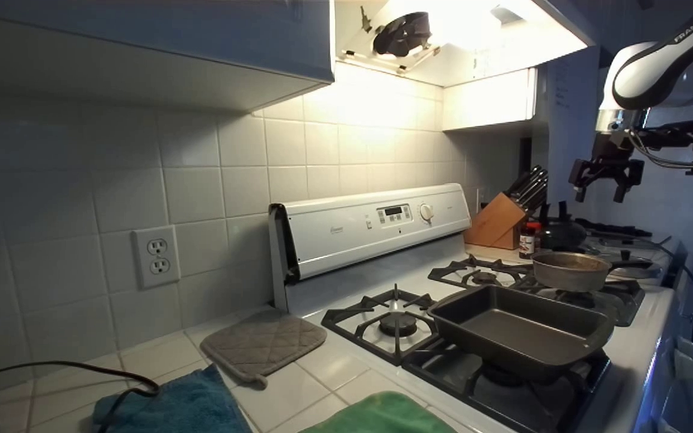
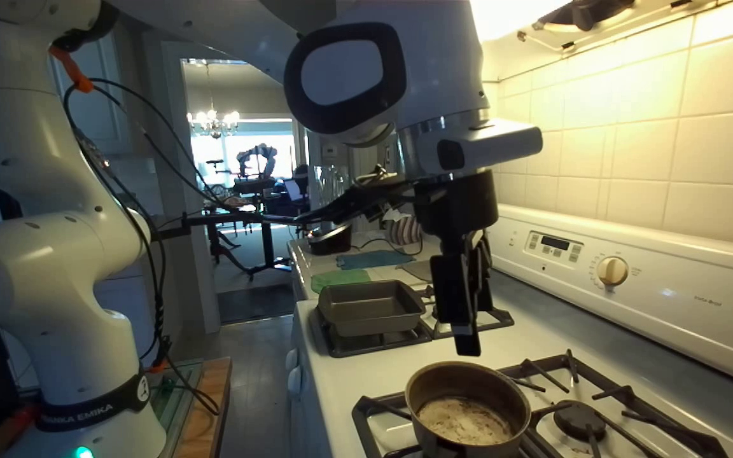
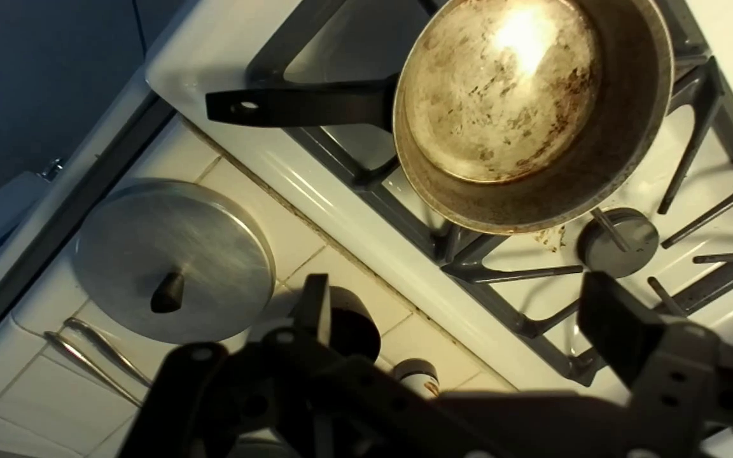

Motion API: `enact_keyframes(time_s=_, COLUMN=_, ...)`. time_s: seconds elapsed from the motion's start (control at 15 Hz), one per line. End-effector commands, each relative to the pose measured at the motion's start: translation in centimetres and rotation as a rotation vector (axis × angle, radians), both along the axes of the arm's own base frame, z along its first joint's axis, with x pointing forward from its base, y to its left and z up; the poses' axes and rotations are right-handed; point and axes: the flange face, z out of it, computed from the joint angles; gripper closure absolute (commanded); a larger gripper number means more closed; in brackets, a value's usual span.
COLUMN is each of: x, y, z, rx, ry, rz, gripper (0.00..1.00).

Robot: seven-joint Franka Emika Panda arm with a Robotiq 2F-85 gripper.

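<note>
Your black two-fingered hand (image 1: 600, 193) hangs in the air, higher than the stovetop, its fingers spread apart with nothing between them. The nearest thing appears to be a round grey metal saucepan (image 3: 532, 121), brown-stained inside, sitting on a black iron grate (image 3: 398, 219) over a front burner of the white enamel stove (image 3: 335, 207), at the end beside the white tiled table (image 3: 29, 394). The saucepan lies lower than your hand and apart from it; in the wrist view it is beyond the fingertips, toward the top edge. Its long axis follows its straight black handle (image 3: 303, 107), which points at the stove's front corner on the table side. Near the table's front edge rests a flat round dull-metal lid (image 3: 207, 248), with two slim silvery utensil handles (image 3: 96, 366) just beside it. One side of the saucepan's rim is cut off at the top of the wrist view, and in an exterior view the saucepan (image 2: 468, 416) loses its base to the lower edge; there the fingertips (image 2: 468, 343) overlap, hiding their gap. A dark rounded object (image 3: 357, 331), partly behind one finger, cannot be identified, and your hand covers much of the table along the bottom of the wrist view.
</note>
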Motion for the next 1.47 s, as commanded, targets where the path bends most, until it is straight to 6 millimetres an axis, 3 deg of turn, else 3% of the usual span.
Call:
enact_keyframes(time_s=0.0, x=1.4, y=-1.7, z=-1.2, rx=-0.002, ry=-0.013, rz=-0.13, gripper=0.0)
enact_keyframes(time_s=0.27, x=2.8, y=-4.1, z=-2.9, rx=-0.026, ry=-0.04, rz=-0.211, gripper=0.0)
enact_keyframes(time_s=0.93, x=6.5, y=-10.8, z=-7.3, rx=-0.104, ry=-0.017, rz=-0.229, gripper=0.0)
enact_keyframes(time_s=1.4, x=8.9, y=-14.3, z=-10.1, rx=-0.163, ry=-0.032, rz=-0.253, gripper=0.0)
